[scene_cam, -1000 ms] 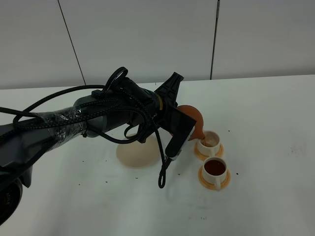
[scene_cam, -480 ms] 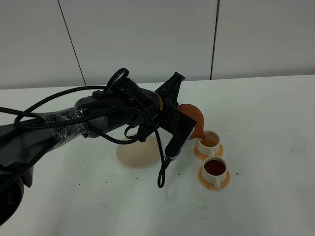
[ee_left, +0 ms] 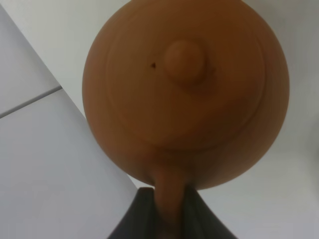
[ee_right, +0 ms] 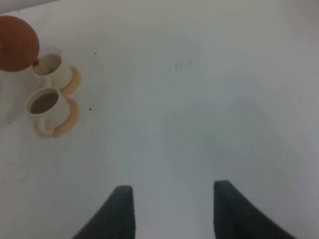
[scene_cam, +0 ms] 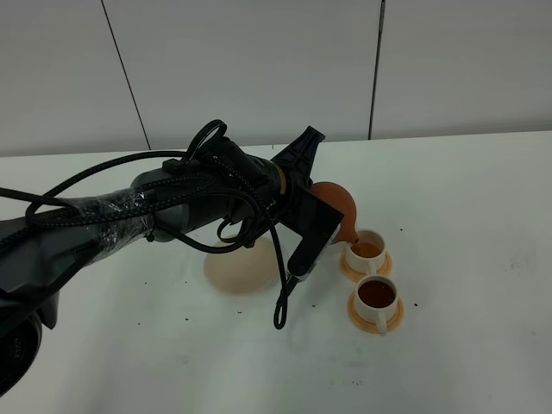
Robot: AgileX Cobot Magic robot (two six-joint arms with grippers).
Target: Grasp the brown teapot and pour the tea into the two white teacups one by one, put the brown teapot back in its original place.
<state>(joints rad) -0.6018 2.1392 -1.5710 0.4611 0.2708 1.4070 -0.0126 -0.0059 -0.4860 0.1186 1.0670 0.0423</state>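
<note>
The left claw [ee_left: 168,211] is clamped on the brown teapot [ee_left: 184,94] by its handle, tipping the spout over the farther teacup [scene_cam: 366,251] to fill it. The right claw [ee_right: 172,211] hangs open and empty.

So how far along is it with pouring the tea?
Done: the nearer teacup holds dark tea. In hand: the left end effector, shut on the brown teapot by its handle, tips the spout over the farther teacup, which has some tea in it. Left: finish that cup, then set the teapot back on the cream disc, which stands bare.
</note>
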